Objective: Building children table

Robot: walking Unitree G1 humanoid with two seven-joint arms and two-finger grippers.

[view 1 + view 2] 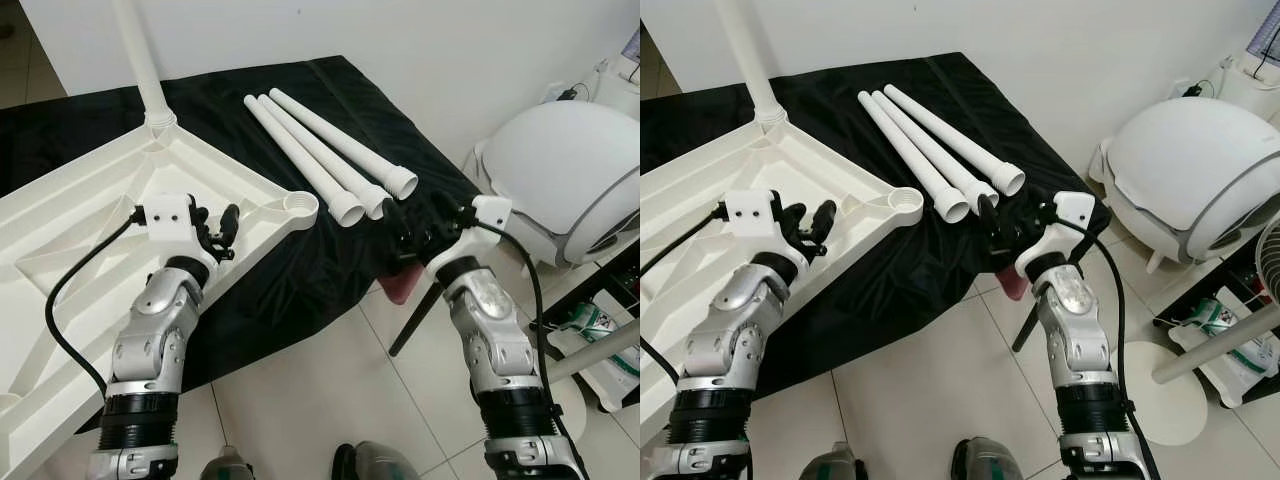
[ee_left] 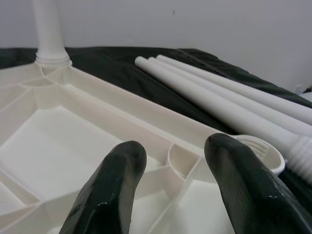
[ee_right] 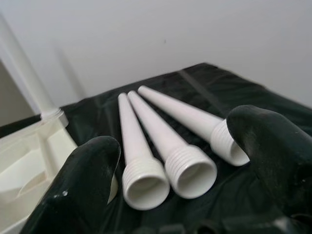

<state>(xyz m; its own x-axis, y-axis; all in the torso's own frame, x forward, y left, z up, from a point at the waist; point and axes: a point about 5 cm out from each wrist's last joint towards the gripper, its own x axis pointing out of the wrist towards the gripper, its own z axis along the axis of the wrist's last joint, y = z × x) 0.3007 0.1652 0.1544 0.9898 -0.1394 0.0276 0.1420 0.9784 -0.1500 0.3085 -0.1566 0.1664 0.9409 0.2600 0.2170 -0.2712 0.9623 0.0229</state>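
Observation:
A white plastic tabletop (image 1: 90,215) lies upside down on a black cloth. One white leg (image 1: 140,60) stands screwed into its far corner. An empty corner socket (image 1: 300,204) faces the three loose white legs (image 1: 325,160) lying side by side, threaded ends toward me. My left gripper (image 1: 215,232) hovers open over the tabletop's near rim, just left of the empty socket (image 2: 261,153). My right gripper (image 1: 412,225) is open a little short of the legs' threaded ends (image 3: 168,173), with nothing between its fingers.
The black cloth (image 1: 330,90) covers a low table whose edge runs beneath my right gripper. A white domed appliance (image 1: 570,180) stands on the floor at right, beside a fan stand (image 1: 1170,385) and a shelf. Pale tiled floor (image 1: 330,390) lies in front.

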